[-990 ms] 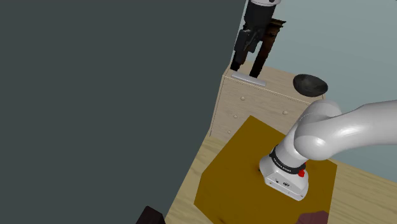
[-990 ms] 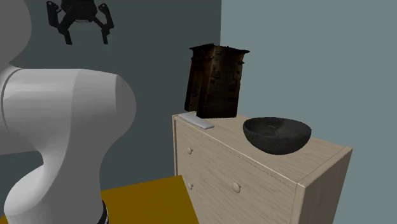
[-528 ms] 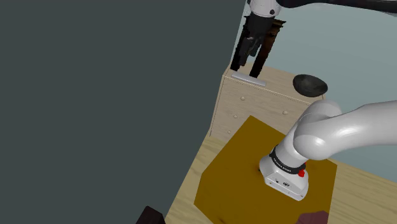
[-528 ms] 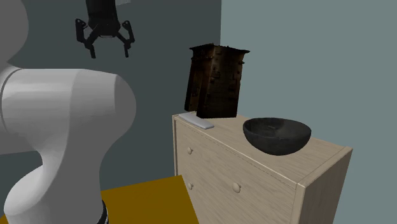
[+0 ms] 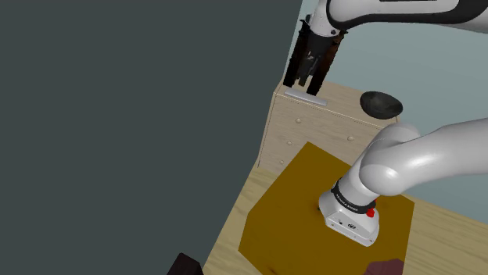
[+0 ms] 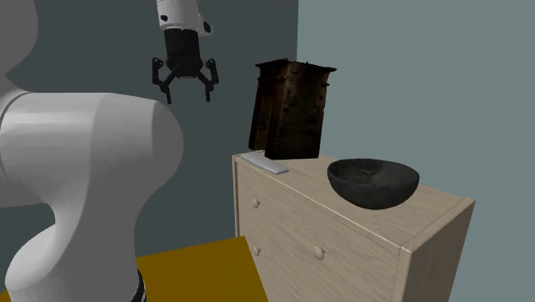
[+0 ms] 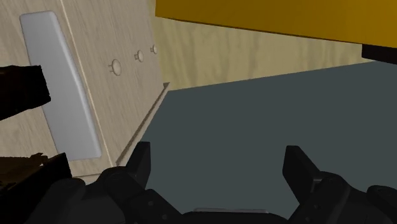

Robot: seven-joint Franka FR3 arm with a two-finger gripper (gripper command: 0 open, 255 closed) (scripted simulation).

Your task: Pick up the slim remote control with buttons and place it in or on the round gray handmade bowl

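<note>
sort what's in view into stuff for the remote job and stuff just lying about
For the job: remote, bowl, gripper, open higher than the remote and off to its side.
Lying about: brown box, dresser, yellow rug.

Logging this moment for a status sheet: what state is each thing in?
Slim light-grey remote control: lying flat on the dresser top, untouched.
Round dark bowl: upright, empty.
Black claw: open, empty, in the air.
Pale wooden dresser: drawers shut.
Dark brown cabinet-like box: upright behind the remote.
</note>
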